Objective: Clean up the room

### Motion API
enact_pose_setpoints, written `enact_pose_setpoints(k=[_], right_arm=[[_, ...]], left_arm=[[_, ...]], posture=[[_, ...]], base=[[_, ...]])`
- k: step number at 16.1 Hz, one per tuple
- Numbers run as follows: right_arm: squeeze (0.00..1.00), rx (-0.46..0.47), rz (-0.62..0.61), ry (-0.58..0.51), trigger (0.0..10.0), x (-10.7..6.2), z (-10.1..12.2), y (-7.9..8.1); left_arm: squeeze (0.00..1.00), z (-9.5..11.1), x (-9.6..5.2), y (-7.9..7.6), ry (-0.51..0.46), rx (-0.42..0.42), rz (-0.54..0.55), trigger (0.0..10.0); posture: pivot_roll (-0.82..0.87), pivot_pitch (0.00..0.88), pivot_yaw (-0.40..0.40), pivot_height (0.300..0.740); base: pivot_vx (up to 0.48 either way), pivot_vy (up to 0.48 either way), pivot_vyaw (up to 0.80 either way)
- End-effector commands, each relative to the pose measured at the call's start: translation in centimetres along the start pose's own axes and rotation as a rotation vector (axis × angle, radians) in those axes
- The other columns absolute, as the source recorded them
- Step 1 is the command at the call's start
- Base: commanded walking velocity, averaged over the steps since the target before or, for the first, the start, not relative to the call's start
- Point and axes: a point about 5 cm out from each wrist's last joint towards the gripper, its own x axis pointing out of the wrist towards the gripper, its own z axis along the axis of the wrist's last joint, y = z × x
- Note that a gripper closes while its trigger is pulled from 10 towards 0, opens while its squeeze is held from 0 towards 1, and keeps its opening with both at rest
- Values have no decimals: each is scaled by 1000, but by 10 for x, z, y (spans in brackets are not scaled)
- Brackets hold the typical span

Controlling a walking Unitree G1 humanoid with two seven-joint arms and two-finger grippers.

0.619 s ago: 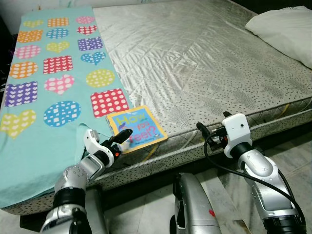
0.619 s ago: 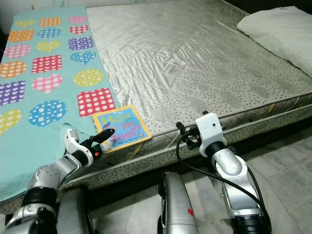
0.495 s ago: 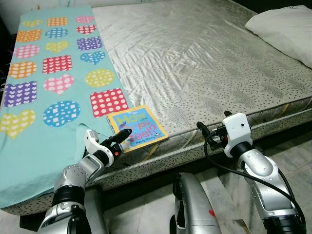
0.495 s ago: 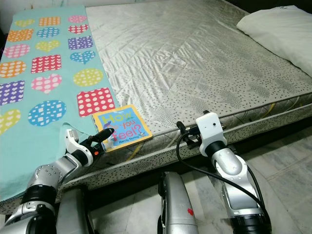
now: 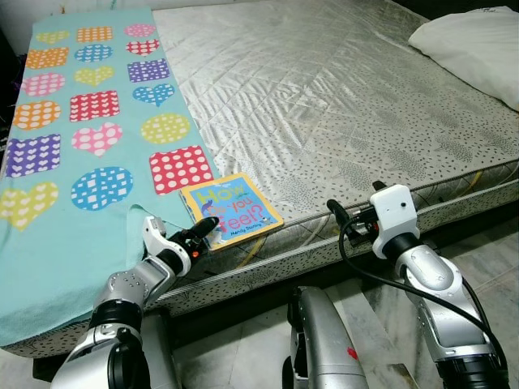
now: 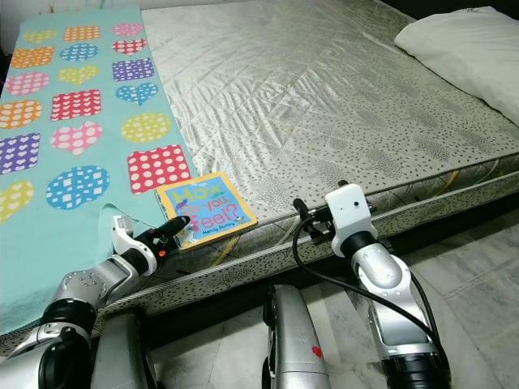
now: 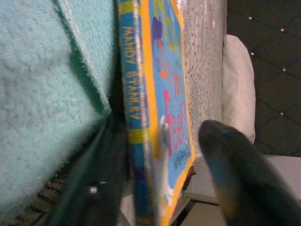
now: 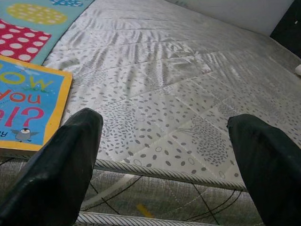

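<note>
A yellow-edged blue picture book [image 5: 233, 212], titled "How do you feel?", lies flat near the mattress's front edge, beside a teal blanket [image 5: 89, 146] with coloured hearts and dotted shapes. My left gripper [image 5: 204, 232] is at the book's near left corner. It is open, and in the left wrist view the book's spine [image 7: 136, 117] stands between the two fingers [image 7: 89, 188] with a wide gap on one side. My right gripper [image 8: 164, 188] hovers open at the mattress edge to the right of the book [image 8: 28, 108], holding nothing.
The grey patterned mattress [image 5: 340, 105] stretches back and right, with a white pillow [image 5: 478, 44] at its far right corner. Pale tiled floor [image 5: 486, 251] lies below the bed's front edge, where my legs stand.
My left gripper has barely moved, and is still at the book's near left corner. The right arm has stayed put. The view has shifted slightly.
</note>
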Motion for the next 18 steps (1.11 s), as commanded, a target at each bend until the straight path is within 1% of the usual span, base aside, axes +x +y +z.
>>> enact_pose_setpoints(k=[1, 10, 11, 12, 14, 16, 17, 18], right_arm=[[0, 1, -13, 3, 10000, 1, 0, -2], [0, 3, -16, -1, 10000, 4, -1, 0], [0, 3, -16, 0, 10000, 4, -1, 0], [0, 4, -17, 0, 10000, 4, -1, 0], [0, 5, -19, 0, 10000, 5, -1, 0], [0, 10, -16, -1, 10000, 7, -2, 3], [0, 15, -14, -5, 10000, 9, -1, 5], [0, 25, -13, -10, 10000, 9, 0, 7]], left_arm=[[0, 3, 1, -2, -7, 11, -9, 0], [0, 6, 2, 1, -36, 31, 13, 0], [0, 7, 2, 1, -50, 37, 10, 0], [0, 11, 1, 1, -87, 32, -2, 0], [0, 13, 1, 1, -94, 28, 9, 0], [0, 14, 1, 2, -98, 42, 18, 0], [0, 16, 0, 2, -119, 52, 19, 0], [0, 20, -1, 1, -153, 109, 27, 0]], posture=[[-235, 89, -27, 487], [-225, 80, -22, 487], [-225, 80, -22, 487], [-223, 80, -22, 487], [-210, 82, -22, 487], [-203, 79, -20, 487], [-201, 75, -18, 487], [-201, 71, -16, 487]], base=[[0, 0, 0], [0, 0, 0], [0, 0, 0], [0, 0, 0], [0, 0, 0], [0, 0, 0], [0, 0, 0], [0, 0, 0]])
